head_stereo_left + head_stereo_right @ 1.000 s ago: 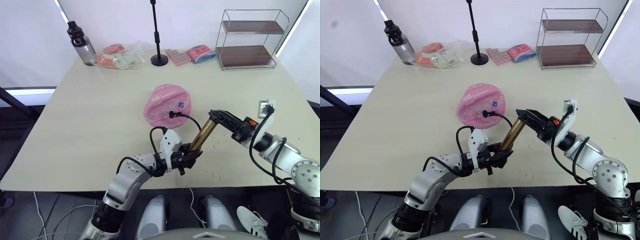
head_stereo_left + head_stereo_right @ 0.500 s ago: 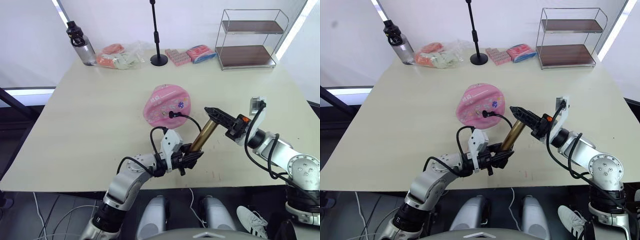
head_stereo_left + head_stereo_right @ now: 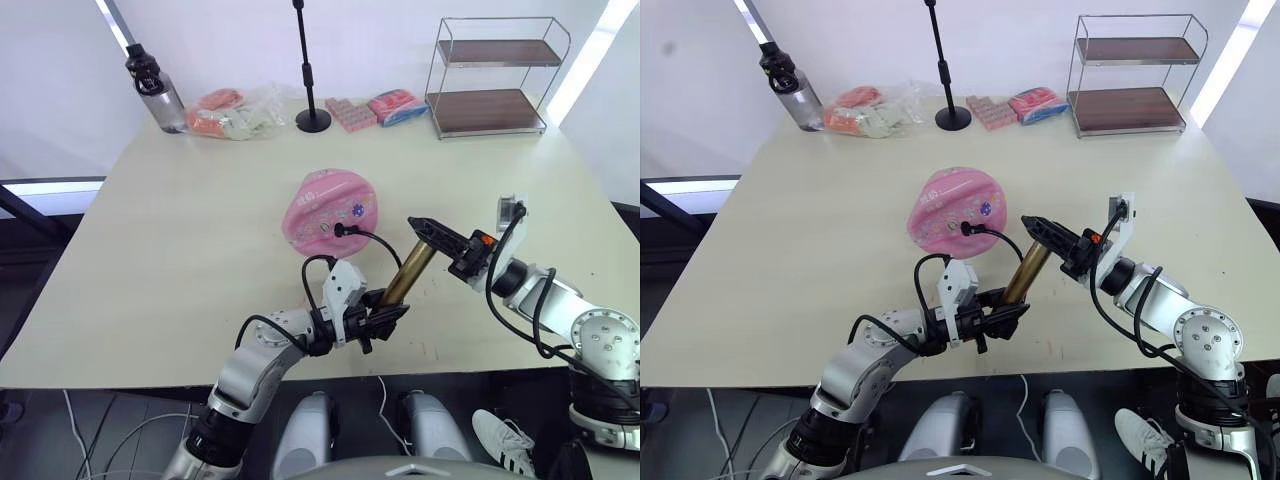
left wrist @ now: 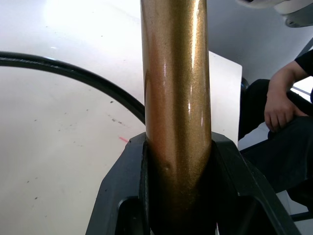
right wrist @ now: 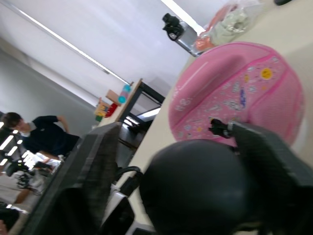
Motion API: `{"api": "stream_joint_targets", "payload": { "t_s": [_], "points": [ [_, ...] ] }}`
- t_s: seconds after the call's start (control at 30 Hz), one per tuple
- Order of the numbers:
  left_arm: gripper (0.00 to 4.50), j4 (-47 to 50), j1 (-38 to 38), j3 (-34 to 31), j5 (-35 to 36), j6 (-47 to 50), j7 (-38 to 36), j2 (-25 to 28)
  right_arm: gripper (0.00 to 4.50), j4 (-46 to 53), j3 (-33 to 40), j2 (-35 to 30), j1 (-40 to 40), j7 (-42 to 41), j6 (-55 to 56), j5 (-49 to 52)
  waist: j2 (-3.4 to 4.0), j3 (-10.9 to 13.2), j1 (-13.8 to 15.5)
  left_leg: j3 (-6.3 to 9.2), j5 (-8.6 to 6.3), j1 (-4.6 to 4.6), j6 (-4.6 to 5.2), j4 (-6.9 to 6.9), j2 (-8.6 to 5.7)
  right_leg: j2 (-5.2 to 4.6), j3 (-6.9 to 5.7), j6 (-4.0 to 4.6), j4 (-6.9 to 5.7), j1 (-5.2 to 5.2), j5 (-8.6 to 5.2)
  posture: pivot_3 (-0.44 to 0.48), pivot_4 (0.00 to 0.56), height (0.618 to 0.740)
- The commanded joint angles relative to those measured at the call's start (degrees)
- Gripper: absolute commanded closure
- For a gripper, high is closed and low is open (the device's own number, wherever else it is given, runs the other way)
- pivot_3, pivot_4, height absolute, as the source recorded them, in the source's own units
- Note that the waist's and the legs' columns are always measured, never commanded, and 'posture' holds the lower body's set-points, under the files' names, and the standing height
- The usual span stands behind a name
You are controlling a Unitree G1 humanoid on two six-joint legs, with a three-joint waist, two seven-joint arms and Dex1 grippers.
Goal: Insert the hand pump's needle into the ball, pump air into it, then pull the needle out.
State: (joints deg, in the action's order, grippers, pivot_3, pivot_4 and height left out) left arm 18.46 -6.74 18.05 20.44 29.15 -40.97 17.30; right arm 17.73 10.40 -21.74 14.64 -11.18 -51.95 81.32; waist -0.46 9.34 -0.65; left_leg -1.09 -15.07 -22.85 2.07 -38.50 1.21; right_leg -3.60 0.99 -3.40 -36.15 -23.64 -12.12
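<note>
Low in the frame, just right of centre, the left gripper (image 3: 383, 322) is clenched on the bottom end of the hand pump (image 3: 409, 272), its black fingers (image 4: 117, 196) pressed against both sides of the bronze-gold barrel. The barrel leans up and to the right from there. At its top, right of centre, the right gripper (image 3: 432, 233) is just starting to close around the pump's black T-handle (image 5: 195, 191). A thin black hose (image 3: 375, 238) arcs from the pump up and left to a small black fitting (image 3: 340, 229) sitting against the ball (image 3: 330, 209), which lies partly deflated on the table (image 3: 180, 230) at mid-frame; the needle itself is too small to make out. Along the table's far edge, at the top of the frame, stand a water bottle (image 3: 148, 83), some plastic packets (image 3: 235, 113), a black stand (image 3: 307, 70) and a wire shelf (image 3: 487, 78) at upper right.
</note>
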Motion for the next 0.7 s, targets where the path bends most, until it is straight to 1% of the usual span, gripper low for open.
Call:
{"api": "stream_joint_targets", "payload": {
  "t_s": [0.03,0.17,0.37,0.43,0.47,0.53,0.57,0.6,0.67,0.7],
  "points": [
    [3.47,1.3,0.1,-0.3,0.8,0.0,-0.1,0.0,2.45,1.9,0.5,0.1,1.3,-2.4,1.5,-0.4,0.00,0.0,0.0,0.00,0.00,0.00,0.00,0.00,0.00,0.00,0.00,0.00,0.00,-0.01,0.00,0.000,0.150,0.740],
    [3.47,1.4,0.6,-0.4,0.9,0.0,-0.3,0.4,2.45,1.5,0.7,0.7,1.5,-2.8,2.0,-1.5,0.00,0.0,-0.1,-0.01,0.00,0.00,0.00,0.02,0.01,0.00,0.01,-0.01,0.01,-0.02,-0.01,0.000,0.150,0.740],
    [3.47,0.9,1.6,-1.4,1.6,0.0,-0.9,1.5,2.45,2.2,0.3,-0.6,1.7,-6.9,2.3,-4.4,0.00,0.0,0.0,-0.01,0.00,-0.01,0.00,0.02,0.01,0.00,0.01,-0.01,0.01,-0.03,-0.01,0.000,0.150,0.740],
    [2.43,0.3,1.2,-2.1,2.0,0.3,-1.4,2.0,2.45,3.0,-0.6,-1.6,1.7,-9.0,2.9,-7.3,0.00,0.0,-0.1,-0.01,0.00,-0.01,0.00,0.02,0.01,0.00,0.01,0.00,0.02,-0.03,-0.01,0.000,0.150,0.740],
    [2.16,0.2,1.1,-2.3,2.2,0.5,-1.6,2.2,2.45,3.2,-1.0,-1.8,1.7,-9.6,3.3,-8.5,0.00,0.0,-0.1,-0.01,0.00,-0.01,0.00,0.02,0.01,0.00,0.01,-0.01,0.02,-0.03,-0.01,0.000,0.150,0.740],
    [1.19,-0.2,0.7,-2.4,2.0,-0.1,-2.6,3.1,2.45,3.6,-1.5,-1.8,1.5,-10.3,3.8,-10.2,0.00,0.0,-0.1,-0.01,0.00,-0.01,0.00,0.02,0.01,0.01,0.00,-0.02,0.01,-0.04,-0.02,0.000,0.150,0.740],
    [0.91,-0.5,0.4,-2.9,2.2,-0.4,-3.2,3.6,2.45,4.6,-2.3,-2.3,1.2,-11.5,4.4,-11.8,0.00,0.0,-0.1,0.00,0.00,-0.01,0.00,0.02,0.02,0.02,-0.01,-0.02,0.01,-0.04,-0.02,0.000,0.150,0.740],
    [0.46,-0.7,0.3,-3.1,2.2,-0.8,-4.0,4.2,2.45,5.3,-2.8,-2.4,0.9,-12.2,4.8,-12.9,0.01,0.0,-0.1,0.00,0.00,-0.01,0.00,0.03,0.03,0.02,-0.01,-0.02,0.01,-0.04,-0.02,0.000,0.150,0.740],
    [0.11,-0.9,0.2,-3.2,2.4,-1.4,-5.4,5.1,2.45,6.8,-3.6,-2.7,0.5,-13.4,6.2,-15.6,0.01,0.0,-0.1,-0.01,0.00,-0.01,0.00,0.05,0.02,0.02,0.00,-0.01,0.02,-0.06,-0.02,0.000,0.150,0.740],
    [0.11,-0.9,0.2,-3.2,2.5,-1.5,-6.1,5.5,2.45,7.4,-4.2,-3.0,0.4,-14.7,7.3,-17.5,0.01,0.0,0.0,-0.01,0.00,-0.02,0.00,0.05,0.03,0.02,0.00,-0.01,0.02,-0.06,-0.02,0.000,0.150,0.740]
  ]
}}
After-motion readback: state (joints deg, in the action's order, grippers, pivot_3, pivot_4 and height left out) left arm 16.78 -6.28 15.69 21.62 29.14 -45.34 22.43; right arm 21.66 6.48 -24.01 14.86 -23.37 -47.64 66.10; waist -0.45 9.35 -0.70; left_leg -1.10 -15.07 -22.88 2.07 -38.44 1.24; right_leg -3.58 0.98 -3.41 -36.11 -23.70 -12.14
